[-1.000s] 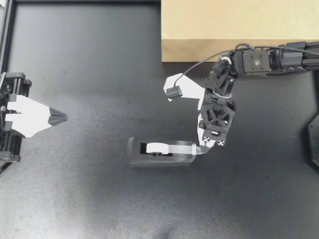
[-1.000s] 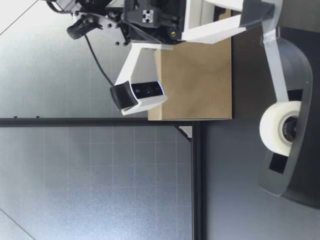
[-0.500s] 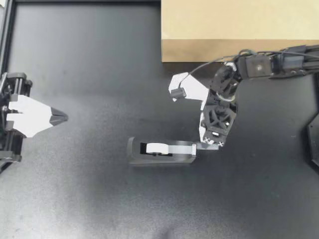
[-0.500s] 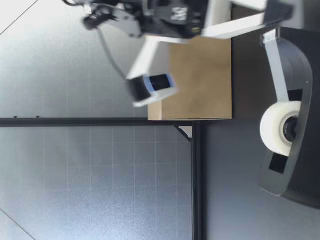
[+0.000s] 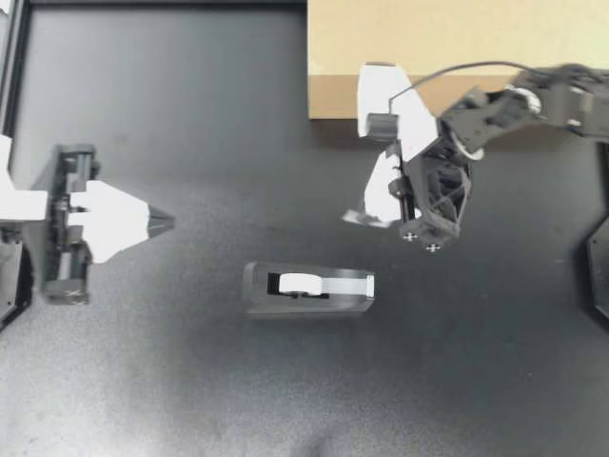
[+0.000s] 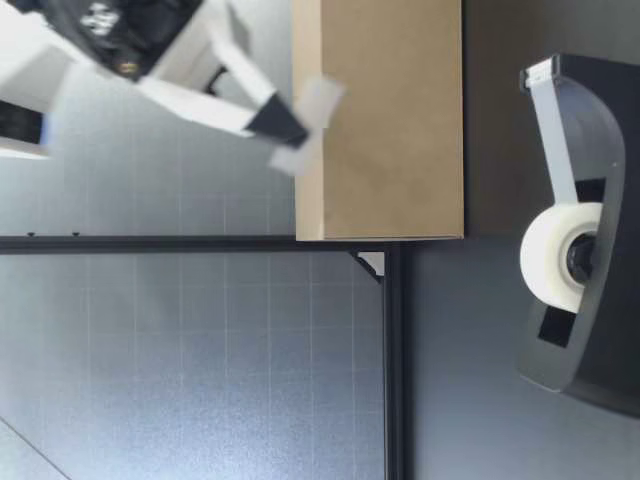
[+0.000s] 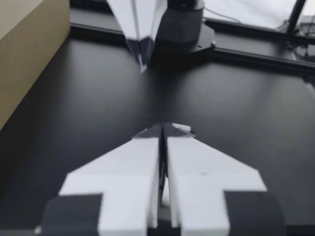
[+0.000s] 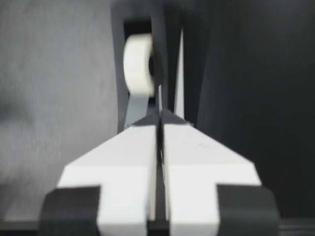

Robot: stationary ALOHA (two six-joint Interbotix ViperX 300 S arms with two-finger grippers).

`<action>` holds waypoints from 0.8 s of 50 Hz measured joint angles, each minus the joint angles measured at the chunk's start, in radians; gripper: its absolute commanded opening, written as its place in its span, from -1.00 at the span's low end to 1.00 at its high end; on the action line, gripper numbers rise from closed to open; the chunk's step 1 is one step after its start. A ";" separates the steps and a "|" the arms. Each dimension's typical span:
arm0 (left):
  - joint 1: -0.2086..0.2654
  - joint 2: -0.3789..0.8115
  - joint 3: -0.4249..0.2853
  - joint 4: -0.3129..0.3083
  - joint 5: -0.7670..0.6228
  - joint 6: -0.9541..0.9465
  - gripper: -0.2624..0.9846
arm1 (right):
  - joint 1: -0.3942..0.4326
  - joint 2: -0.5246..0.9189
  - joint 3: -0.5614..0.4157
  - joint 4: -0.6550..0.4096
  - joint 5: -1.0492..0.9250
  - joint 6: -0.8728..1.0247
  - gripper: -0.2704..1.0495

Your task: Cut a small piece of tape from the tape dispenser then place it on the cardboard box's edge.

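The black tape dispenser (image 5: pixel 309 289) with its white roll (image 6: pixel 558 255) sits mid-table. My right gripper (image 5: pixel 356 217) hangs above the table between the dispenser and the cardboard box (image 5: pixel 457 48), shut on a short pale piece of tape (image 6: pixel 318 102) that sticks out past its tips. In the low view that gripper (image 6: pixel 284 128) is level with the top of the box (image 6: pixel 390 130). In the right wrist view its shut gripper (image 8: pixel 158 116) has the dispenser's roll (image 8: pixel 138 63) ahead and below. My left gripper (image 5: pixel 164 222) is shut and empty, well to the left of the dispenser.
The box fills the table's back right. In the left wrist view the shut left gripper (image 7: pixel 162 129) points across bare black table toward the right arm's fingers (image 7: pixel 140 39), with the box (image 7: pixel 24 49) beside it. A black frame rail (image 5: pixel 11 76) runs along the left edge.
My right gripper has risen off the dispenser's cutter and swung back toward the box, carrying a torn-off piece of tape. My left arm has slid toward the table's middle.
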 measured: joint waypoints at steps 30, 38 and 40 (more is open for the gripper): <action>0.000 0.245 -0.127 -0.002 -0.176 0.011 0.14 | 0.086 0.023 -0.133 -0.107 -0.109 0.000 -0.70; 0.000 0.328 -0.166 -0.002 -0.236 0.023 0.14 | 0.098 0.054 -0.172 -0.117 -0.107 0.000 -0.70; 0.000 0.347 -0.173 -0.003 -0.245 0.031 0.14 | 0.101 0.063 -0.179 -0.118 -0.107 0.000 -0.70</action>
